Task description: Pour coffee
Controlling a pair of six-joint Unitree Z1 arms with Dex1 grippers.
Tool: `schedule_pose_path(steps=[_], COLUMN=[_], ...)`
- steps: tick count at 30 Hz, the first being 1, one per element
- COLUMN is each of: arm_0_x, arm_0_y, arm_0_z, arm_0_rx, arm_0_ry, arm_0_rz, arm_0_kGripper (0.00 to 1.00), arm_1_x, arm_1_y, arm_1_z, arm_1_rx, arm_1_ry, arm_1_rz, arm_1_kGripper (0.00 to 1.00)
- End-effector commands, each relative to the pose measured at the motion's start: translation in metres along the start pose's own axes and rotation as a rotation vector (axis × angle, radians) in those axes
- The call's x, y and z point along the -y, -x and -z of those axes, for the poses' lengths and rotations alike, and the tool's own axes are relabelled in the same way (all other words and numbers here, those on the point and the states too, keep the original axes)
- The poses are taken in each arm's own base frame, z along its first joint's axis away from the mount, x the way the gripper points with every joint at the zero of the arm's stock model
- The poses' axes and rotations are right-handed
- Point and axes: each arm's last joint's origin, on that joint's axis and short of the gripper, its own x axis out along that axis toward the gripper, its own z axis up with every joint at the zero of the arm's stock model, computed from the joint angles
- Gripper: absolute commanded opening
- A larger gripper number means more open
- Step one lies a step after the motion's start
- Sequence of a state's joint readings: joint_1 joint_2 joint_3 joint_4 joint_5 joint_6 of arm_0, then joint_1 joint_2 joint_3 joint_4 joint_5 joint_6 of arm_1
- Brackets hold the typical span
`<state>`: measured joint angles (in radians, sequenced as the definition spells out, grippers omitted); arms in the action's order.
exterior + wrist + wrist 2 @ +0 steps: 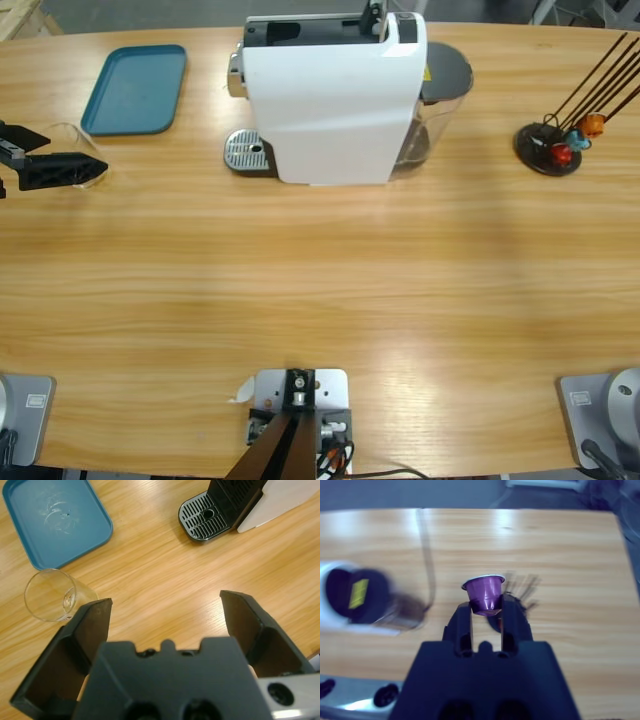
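The left claw (167,615) was spread wide and empty beside the empty glass (50,595); no coffee was visible. The right claw (486,614) gripped a purple capsule (484,595), best kept level for loading.

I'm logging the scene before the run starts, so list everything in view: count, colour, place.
Table: one, light wood, under everything.
Coffee machine: one, white with a dark water tank at its right end, back centre.
Drip grate: one, silver, at the machine's left end.
Tray: one, blue, back left.
Glass: one, clear, empty, beside the left gripper.
Capsule rack: one, black base with dark rods, back right, holding an orange, a blue and a red capsule.
Purple capsule: one, in the right gripper.
Left gripper: black, open, at the table's left edge.
Right gripper: black, shut on the purple capsule.
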<state>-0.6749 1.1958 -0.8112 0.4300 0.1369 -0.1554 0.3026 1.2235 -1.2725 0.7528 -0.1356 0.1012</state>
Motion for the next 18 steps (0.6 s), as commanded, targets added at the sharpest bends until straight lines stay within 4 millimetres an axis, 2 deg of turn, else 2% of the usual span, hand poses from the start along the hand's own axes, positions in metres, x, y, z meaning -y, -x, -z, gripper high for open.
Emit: schedule_pose_path(steps=[1,8,12,18], arm_0_x=[0.001,0.0,0.0,0.0], arm_0_y=[-0.01,-0.005,-0.005,-0.007], arm_0_z=[0.01,0.013,0.013,0.013], arm_0_rx=[-0.041,-0.019,-0.018,-0.02], arm_0_ry=[-0.014,-0.011,-0.011,-0.011], arm_0_rz=[-0.012,-0.008,-0.008,-0.008], arm_0_kGripper=[0.936,0.936,0.936,0.936], arm_1_x=[-0.06,-0.1,-0.126,-0.178], arm_1_y=[0.018,0.013,0.006,-0.016], arm_1_z=[0.005,0.017,0.011,0.0], arm_1_rx=[-0.057,-0.106,-0.122,-0.151], arm_1_ry=[0.383,0.584,0.637,0.743], arm_1_rz=[-0.394,-0.571,-0.627,-0.736], arm_1_kGripper=[0.088,0.085,0.086,0.085])
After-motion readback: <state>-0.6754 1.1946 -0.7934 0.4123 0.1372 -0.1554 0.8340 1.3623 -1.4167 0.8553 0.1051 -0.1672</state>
